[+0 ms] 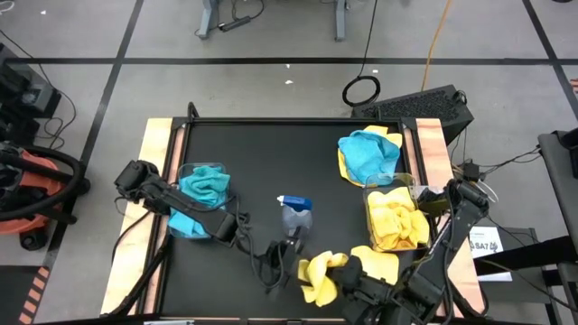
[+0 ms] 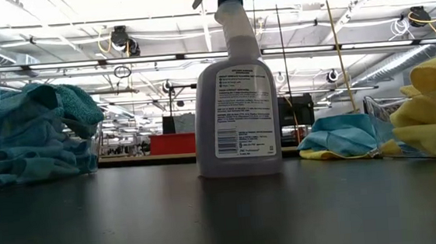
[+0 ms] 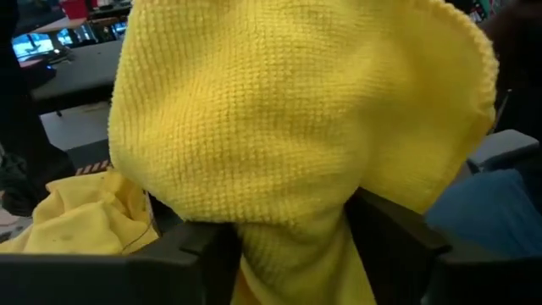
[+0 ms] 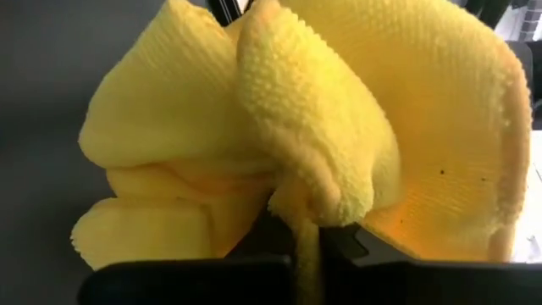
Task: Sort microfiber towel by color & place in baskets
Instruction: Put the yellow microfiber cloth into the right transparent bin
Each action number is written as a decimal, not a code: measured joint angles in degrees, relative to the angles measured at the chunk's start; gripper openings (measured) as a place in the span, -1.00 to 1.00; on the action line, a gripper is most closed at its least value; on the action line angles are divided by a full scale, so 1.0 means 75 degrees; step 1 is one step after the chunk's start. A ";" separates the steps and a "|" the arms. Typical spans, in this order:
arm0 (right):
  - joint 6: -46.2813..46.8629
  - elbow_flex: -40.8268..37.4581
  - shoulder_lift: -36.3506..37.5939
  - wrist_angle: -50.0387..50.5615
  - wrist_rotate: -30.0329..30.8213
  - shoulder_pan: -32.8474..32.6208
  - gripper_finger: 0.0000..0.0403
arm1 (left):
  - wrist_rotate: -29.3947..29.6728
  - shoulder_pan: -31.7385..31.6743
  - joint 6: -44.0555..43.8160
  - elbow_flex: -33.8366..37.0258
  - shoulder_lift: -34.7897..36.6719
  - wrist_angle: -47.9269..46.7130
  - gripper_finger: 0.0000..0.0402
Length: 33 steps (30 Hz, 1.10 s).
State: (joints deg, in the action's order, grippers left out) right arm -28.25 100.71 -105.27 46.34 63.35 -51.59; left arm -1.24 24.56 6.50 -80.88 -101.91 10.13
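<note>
- Yellow microfiber towel [image 1: 321, 275] is bunched up near the front edge of the table, right of centre, with both grippers meeting at it.
- Right gripper [image 1: 357, 280] comes in from the towel's right. In the right wrist view its fingers [image 4: 279, 233] are clenched tight on a fold of the yellow cloth, which balloons up above the pinch.
- Left gripper [image 1: 284, 260] reaches across from the towel's left. In the left wrist view its fingers [image 3: 203, 254] stand spread, with the towel's narrow neck hanging between them. This looks released, not pinched.
- Judgement: the towel's weight now sits with the right arm alone.
- 2 clear baskets:
  - The left basket [image 1: 200, 166] holds teal towels [image 1: 203, 185], and the left arm lies over it.
  - The right basket [image 1: 366, 194] holds yellow towels [image 1: 397, 226].
- Key relation: the right basket lies to the right of the held towel and farther back on the table. It is just beside the right arm and well apart from the left arm's base, so the right arm is the nearer carrier.
- The towel is a crumpled wad with no clear long axis. Trailing corners could snag on the basket rim.
- The spray bottle [image 1: 293, 217] stands just behind the left gripper, and a careless withdrawal could knock it.
- Unsorted pile [image 1: 368, 153] at the back right has teal lying on yellow.
</note>
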 joint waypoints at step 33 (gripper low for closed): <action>0.2869 0.0000 0.2865 0.3338 -0.5536 0.0455 -0.98 | 0.1232 -0.0038 0.0047 0.0256 -0.0015 -0.1516 0.15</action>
State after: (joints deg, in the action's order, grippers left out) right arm -6.73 100.71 -83.78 71.38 21.83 -48.18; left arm 8.00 24.27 6.85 -78.96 -102.02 -1.24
